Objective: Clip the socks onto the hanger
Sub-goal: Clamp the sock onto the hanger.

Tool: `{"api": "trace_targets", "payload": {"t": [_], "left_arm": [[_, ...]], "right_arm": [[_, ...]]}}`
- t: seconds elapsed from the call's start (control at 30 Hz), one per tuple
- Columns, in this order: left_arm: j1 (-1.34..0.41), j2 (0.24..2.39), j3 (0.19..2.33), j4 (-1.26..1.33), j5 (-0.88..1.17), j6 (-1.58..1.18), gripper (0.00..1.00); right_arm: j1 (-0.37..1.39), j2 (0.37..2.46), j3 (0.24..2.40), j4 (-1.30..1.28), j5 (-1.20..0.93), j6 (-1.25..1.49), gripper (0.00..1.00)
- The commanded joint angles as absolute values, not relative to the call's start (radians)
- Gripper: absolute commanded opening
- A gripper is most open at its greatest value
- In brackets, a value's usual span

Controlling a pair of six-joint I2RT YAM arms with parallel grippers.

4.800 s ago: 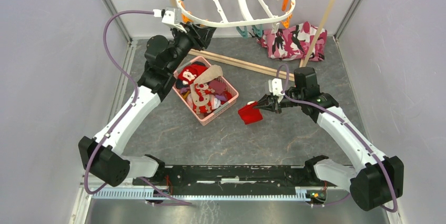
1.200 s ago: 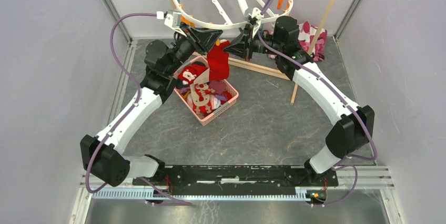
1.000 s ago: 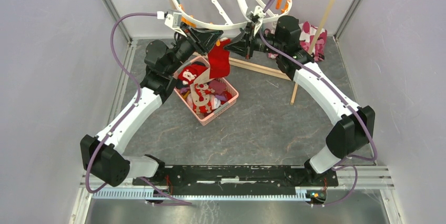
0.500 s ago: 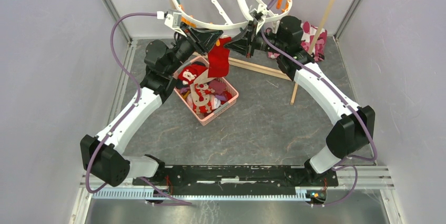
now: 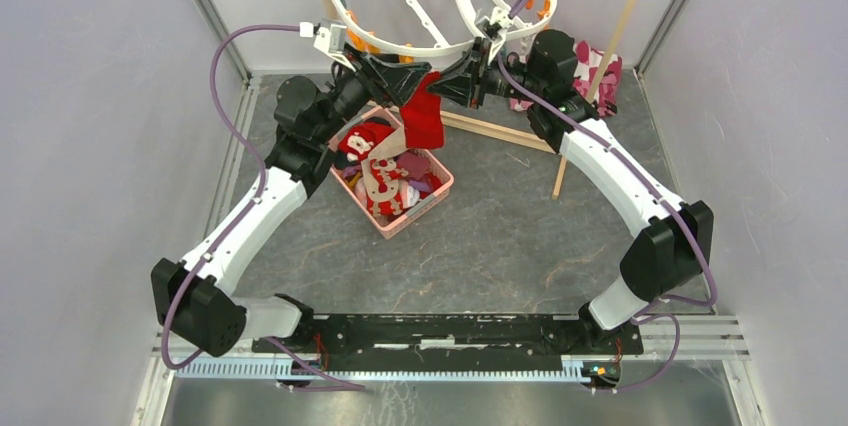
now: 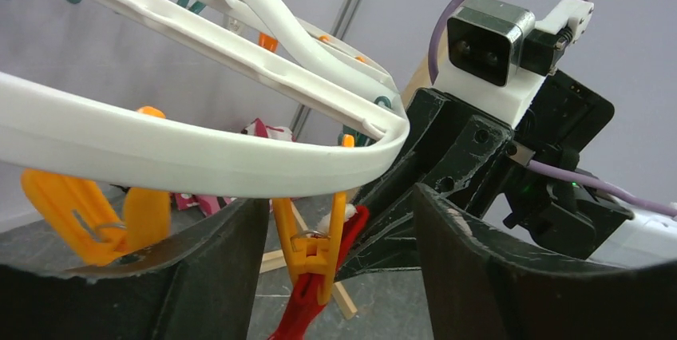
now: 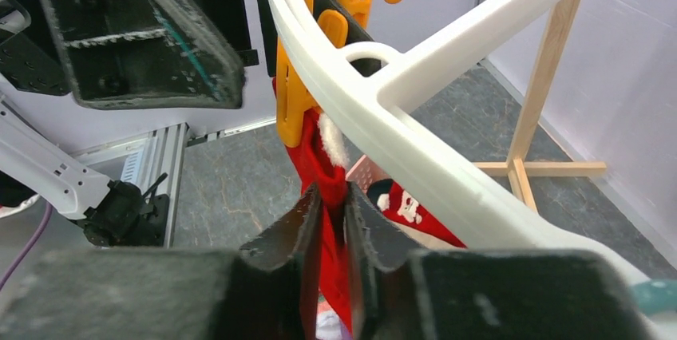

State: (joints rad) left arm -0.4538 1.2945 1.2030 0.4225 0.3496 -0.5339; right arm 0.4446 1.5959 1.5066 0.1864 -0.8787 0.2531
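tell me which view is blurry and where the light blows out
top external: even soft light, sharp all over, walls lean outward from the wide lens; left wrist: its own fingers are dark and soft, the hanger rim nearly blown white; right wrist: fingers blurred up close, red sock fairly sharp

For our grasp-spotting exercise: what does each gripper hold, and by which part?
The right gripper pinches the red sock just below its white cuff; left gripper holds nothing.

Orange peg (image 6: 312, 254) grips red sock (image 6: 294, 322) (dangling).
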Motion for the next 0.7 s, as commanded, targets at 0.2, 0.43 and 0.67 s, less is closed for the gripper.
{"api": "trace_targets", "payload": {"t": [0.2, 0.43, 0.67], "left_arm": [[-0.453, 1.138, 1.109, 0.372, 0.295, -0.515, 0.88], [-0.453, 0.951, 0.931, 0.290, 0.289, -0.470, 0.89], [-0.453, 0.702, 0.609, 0.189, 0.223, -0.441, 0.88]], "right_arm": [[0.431, 1.483, 1.423, 0.118, -0.876, 0.086, 0.59], [0.390, 1.348, 1.280, -0.141, -0.856, -0.246, 0.73], [0.351, 1.197, 1.051, -0.393, -0.928, -0.611, 0.79]]}}
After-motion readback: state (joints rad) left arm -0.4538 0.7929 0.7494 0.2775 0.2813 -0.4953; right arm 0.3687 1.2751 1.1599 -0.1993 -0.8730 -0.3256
